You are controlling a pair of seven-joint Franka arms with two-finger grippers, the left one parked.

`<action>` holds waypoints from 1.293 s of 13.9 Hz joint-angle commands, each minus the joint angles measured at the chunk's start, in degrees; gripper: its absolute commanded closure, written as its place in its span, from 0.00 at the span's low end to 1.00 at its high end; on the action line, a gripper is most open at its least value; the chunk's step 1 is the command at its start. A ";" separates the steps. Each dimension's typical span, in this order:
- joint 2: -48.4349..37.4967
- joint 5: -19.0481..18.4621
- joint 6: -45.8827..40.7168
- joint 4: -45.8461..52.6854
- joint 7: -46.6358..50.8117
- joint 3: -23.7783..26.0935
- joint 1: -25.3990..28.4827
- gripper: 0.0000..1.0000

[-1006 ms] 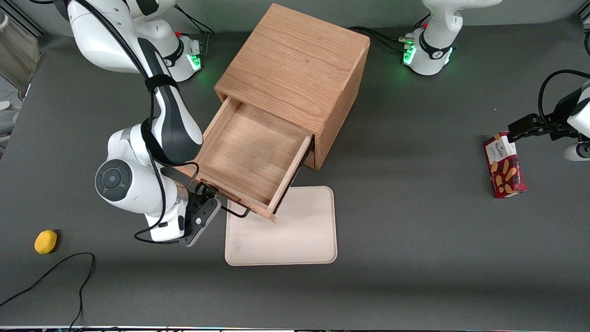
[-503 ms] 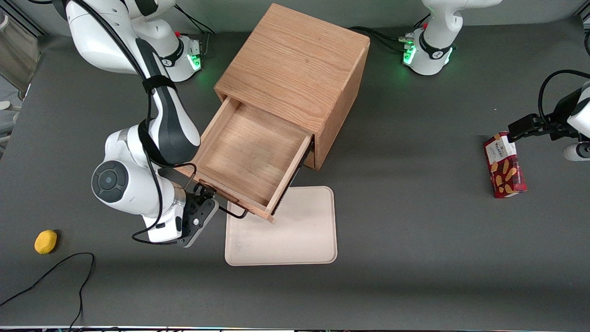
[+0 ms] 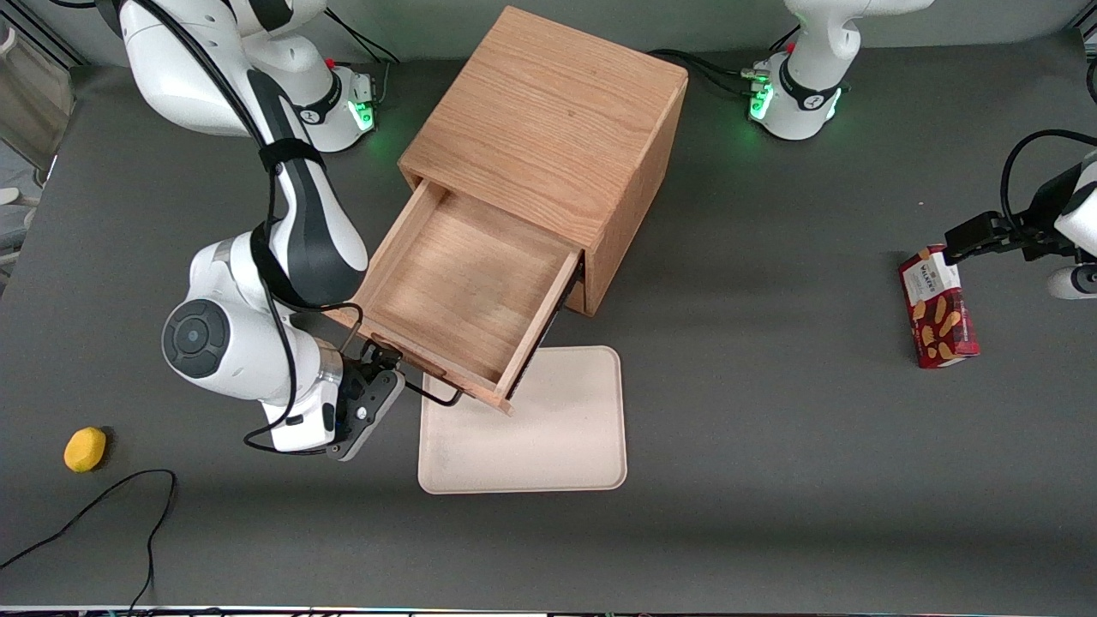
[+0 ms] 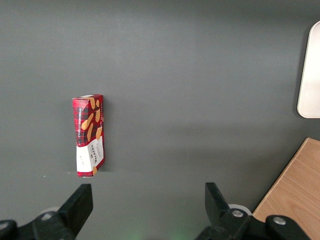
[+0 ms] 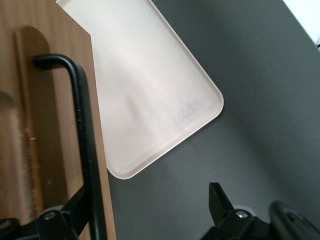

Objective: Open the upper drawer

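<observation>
Upper drawer (image 3: 467,296): pulled well out of the oak cabinet (image 3: 548,128), its bare wooden floor open to view; it sits on the dark surface (image 3: 771,428) near the middle.
Drawer direction: the front panel faces the front camera and slants toward the working arm's end; the direction of pull runs diagonally from the cabinet toward that end, while the long front edge lies crosswise to it.
Handle (image 3: 428,394): thin black wire pull on the drawer front, lying along the front's length; in the wrist view the handle (image 5: 85,140) runs close along the wood.
Pincer (image 3: 377,390): just at the handle's end nearest the working arm, fingers spread apart in the wrist view, one finger (image 5: 65,215) beside the bar, with nothing clamped between them.
Tray (image 3: 548,437): pale beige, flat on the surface, partly under the drawer's front corner.
Biscuit box (image 3: 938,308): red, toward the parked arm's end.
Yellow object (image 3: 85,449): small, toward the working arm's end.
</observation>
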 commanded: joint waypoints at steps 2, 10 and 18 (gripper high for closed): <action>0.62 1.56 -2.65 3.62 -1.55 0.21 -1.05 0.00; -3.24 1.56 -8.44 5.73 -1.02 0.12 -1.05 0.00; -12.03 1.12 -13.54 5.03 5.74 -0.05 -0.52 0.00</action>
